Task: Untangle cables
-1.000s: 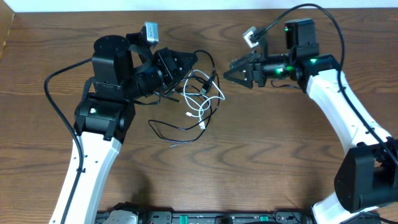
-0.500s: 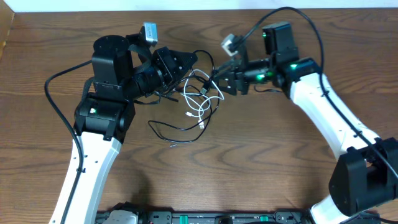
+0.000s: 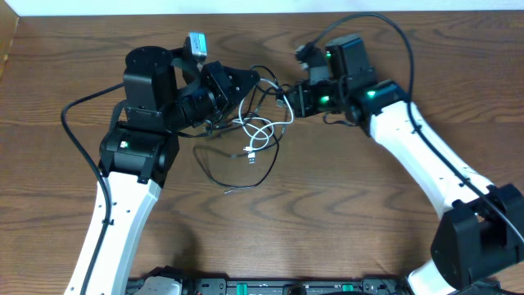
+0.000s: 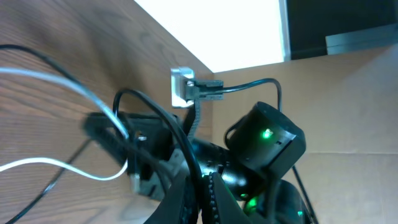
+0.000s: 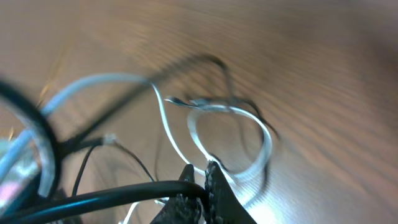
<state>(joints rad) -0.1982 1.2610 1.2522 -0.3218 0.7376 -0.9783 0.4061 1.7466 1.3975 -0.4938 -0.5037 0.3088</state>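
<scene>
Angling inward, left fingers (image 3: pixel 248 81) and right fingers (image 3: pixel 293 100) pinch the cables (image 3: pixel 260 135).

The white cable (image 5: pixel 269 142) hung in several overlapping loops above the middle of the worktop (image 3: pixel 344 213), with one small plug end pointing down at the lower edge of the bundle and a strand rising toward the right claw (image 5: pixel 200 180). The black cable (image 5: pixel 93 200) ran through those loops. A thin arc of it stood off the wood between the left claw (image 4: pixel 199 186) and the right claw, each apparently pinching it. Its long tail curved down and to the left, hanging in a loop above the worktop.
</scene>
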